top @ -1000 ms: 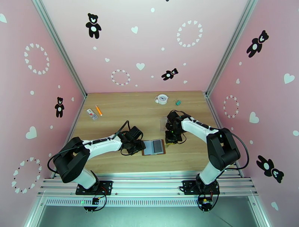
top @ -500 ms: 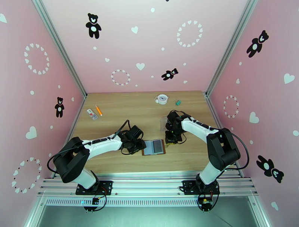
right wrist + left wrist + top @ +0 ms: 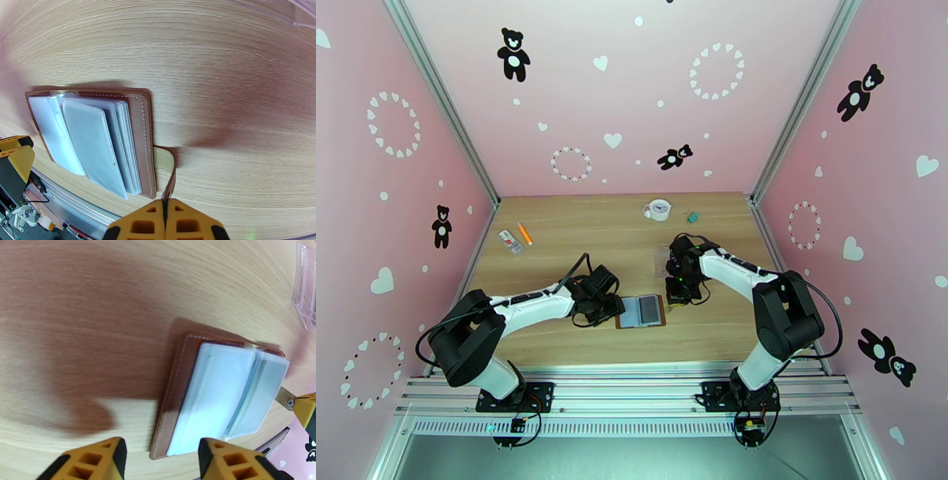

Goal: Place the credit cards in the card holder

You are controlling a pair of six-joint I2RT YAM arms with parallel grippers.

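The card holder, a brown leather wallet, lies open on the wooden table with pale plastic sleeves facing up. My right gripper is shut on the wallet's thin snap strap, which runs from the cover's edge into the closed fingertips. My left gripper stands open at the wallet's opposite side, and the cover's corner lies between its yellow fingers. The credit cards are hidden from me. I cannot tell whether the sleeves hold any.
A clear plastic case sits just behind the right gripper. At the back are a white round object and a small green item. An orange pen and a white tube lie at the far left.
The right gripper's jaws have closed fully on the strap. Both arms and the wallet stay almost where they were.
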